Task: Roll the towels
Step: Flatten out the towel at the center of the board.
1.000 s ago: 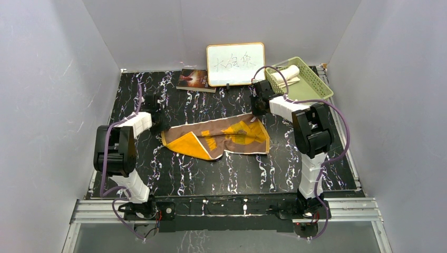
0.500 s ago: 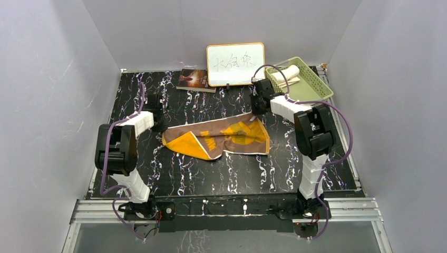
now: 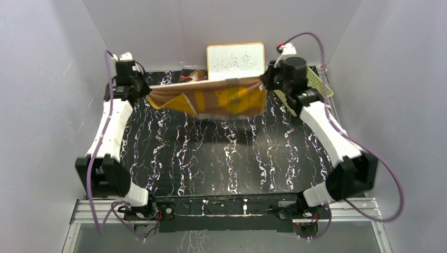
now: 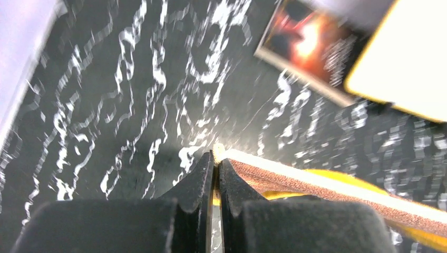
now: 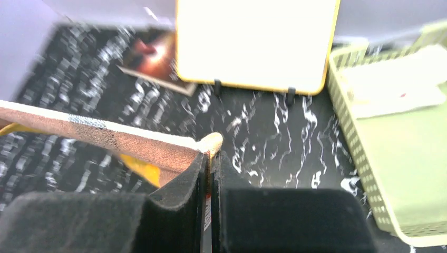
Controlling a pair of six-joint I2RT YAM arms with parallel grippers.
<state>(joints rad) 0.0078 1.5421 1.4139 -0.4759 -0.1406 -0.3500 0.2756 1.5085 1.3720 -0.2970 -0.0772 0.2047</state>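
Black white-veined marble tabletop [image 3: 221, 158], grey walls [image 3: 47, 79]. Left gripper [image 3: 142, 91], upper left: jaws clamped on one corner of orange-yellow and brown cloth towel [image 3: 221, 97], which hangs taut above the table, upper centre. Right gripper [image 3: 266, 83], upper right: jaws clamped on opposite corner. Cream-white towel [image 5: 395, 87] lies in pale green plastic basket [image 5: 358, 147], far right.

Handwritten Chinese characters mark the white board [image 3: 235, 62].

Robot lab test cell: grey panel walls [image 3: 47, 79], alu rail [image 3: 363, 208], marbled tabletop [image 3: 211, 158].
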